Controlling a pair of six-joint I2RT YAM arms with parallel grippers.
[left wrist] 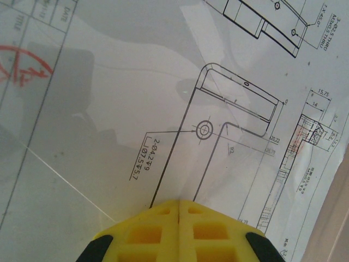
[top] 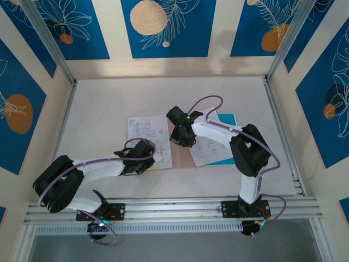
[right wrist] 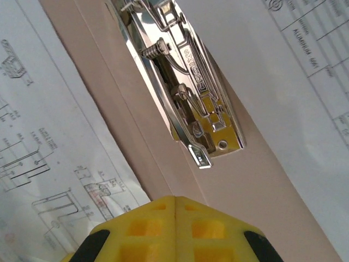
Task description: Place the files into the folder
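Note:
The files lie spread over the open folder (top: 181, 161). A white printed sheet (top: 146, 131) is on the left. Another white sheet (top: 210, 148) lies on the right over a bright blue sheet (top: 231, 118). My left gripper (top: 147, 158) is shut and empty, with its yellow fingertips (left wrist: 180, 201) low over the left sheet's drawing (left wrist: 218, 109). My right gripper (top: 180, 140) is almost shut. Its tips (right wrist: 175, 197) hover over the folder's pinkish card (right wrist: 240, 185), just short of the metal clip (right wrist: 185, 93) along the spine. White sheets (right wrist: 43, 136) lie on either side of that strip.
The papers rest on a pale table (top: 103, 109) enclosed by aluminium posts (top: 281, 125) and blue patterned walls. A rail (top: 174, 207) with both arm bases runs along the near edge. A purple cable (top: 204, 101) loops over the right wrist.

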